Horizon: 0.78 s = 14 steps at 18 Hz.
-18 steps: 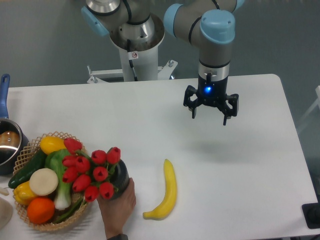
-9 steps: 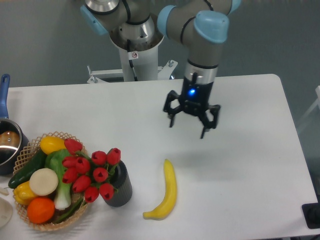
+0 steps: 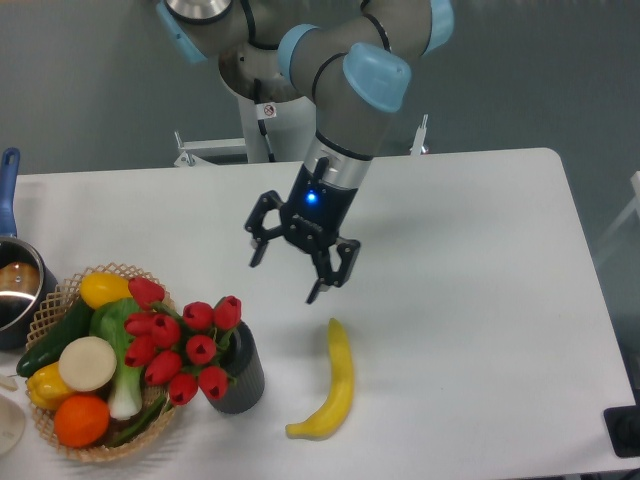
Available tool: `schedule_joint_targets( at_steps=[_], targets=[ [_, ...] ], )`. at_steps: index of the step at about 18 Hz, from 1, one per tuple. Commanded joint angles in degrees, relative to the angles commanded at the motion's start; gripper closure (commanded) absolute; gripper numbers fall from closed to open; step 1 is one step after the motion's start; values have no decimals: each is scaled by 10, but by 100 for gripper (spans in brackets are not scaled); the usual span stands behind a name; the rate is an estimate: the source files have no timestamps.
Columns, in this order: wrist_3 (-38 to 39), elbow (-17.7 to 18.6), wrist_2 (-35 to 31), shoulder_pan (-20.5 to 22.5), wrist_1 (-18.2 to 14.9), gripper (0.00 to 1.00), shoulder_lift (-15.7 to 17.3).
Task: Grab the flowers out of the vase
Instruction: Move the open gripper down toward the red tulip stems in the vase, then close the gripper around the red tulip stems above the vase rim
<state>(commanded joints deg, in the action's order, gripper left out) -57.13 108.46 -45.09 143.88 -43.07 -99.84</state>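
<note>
Bring your spread, empty claw down-left over the flowers, which stand in the vase beside the basket, and pinch the stems, not the buds.

So the arm is your typical UR5e look: matte grey tube segments with light blue caps on the joints, sitting on a white base column that has a small red-and-white sticker. Down at the end, the gripper is all black, two dark skeletal fingers, with a little blue LED glowing just above it on the wrist.
</note>
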Motion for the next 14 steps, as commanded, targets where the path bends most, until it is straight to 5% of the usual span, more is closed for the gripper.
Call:
schedule_joint_targets(
  at_steps=[7, 14],
  targets=[
    [0, -58, 11, -40, 20, 0, -54],
    [1, -59, 12, -71, 51, 0, -86]
  ],
)
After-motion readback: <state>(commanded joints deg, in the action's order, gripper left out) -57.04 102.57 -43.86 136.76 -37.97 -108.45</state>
